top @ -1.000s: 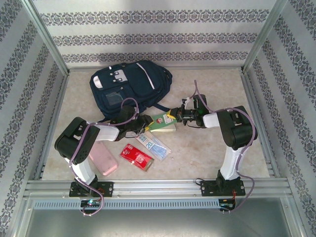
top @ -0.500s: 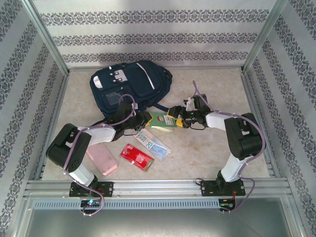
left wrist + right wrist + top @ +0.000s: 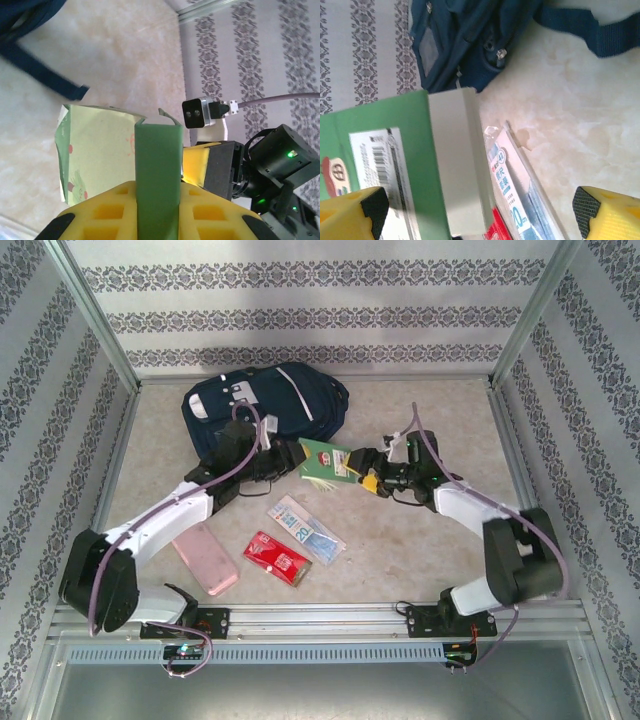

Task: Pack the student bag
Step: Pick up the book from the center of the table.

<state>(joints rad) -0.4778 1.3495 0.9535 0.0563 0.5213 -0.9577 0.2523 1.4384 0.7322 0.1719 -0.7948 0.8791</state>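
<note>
From above, the student bag (image 3: 270,400) lies at the far left of the table (image 3: 430,540), close to the back wall. The left gripper (image 3: 288,461) reaches in just near of the bag and is clamped on the left edge of a green notebook (image 3: 326,460). The right gripper (image 3: 365,471) sits at the notebook's right edge with its jaws spread wide, gripping nothing. Nearer to me, a pink case (image 3: 205,558), a red packet (image 3: 276,558) and a clear stationery pack (image 3: 306,530) lie flat on the table, well apart from the bag.

The left wrist camera shows the yellow fingers (image 3: 107,212) pinching the notebook's green cover, with a dark bag strap (image 3: 47,75) lying on the table beyond.

From the right wrist, both yellow fingertips (image 3: 352,212) stand far apart. The notebook lies beside one of them, the other is clear of it, and the bag's zipped front is beyond.

By my reckoning the packing has barely begun. The notebook is up beside the bag but not in it, three items wait on the table, and I cannot tell whether the bag's mouth is open.
</note>
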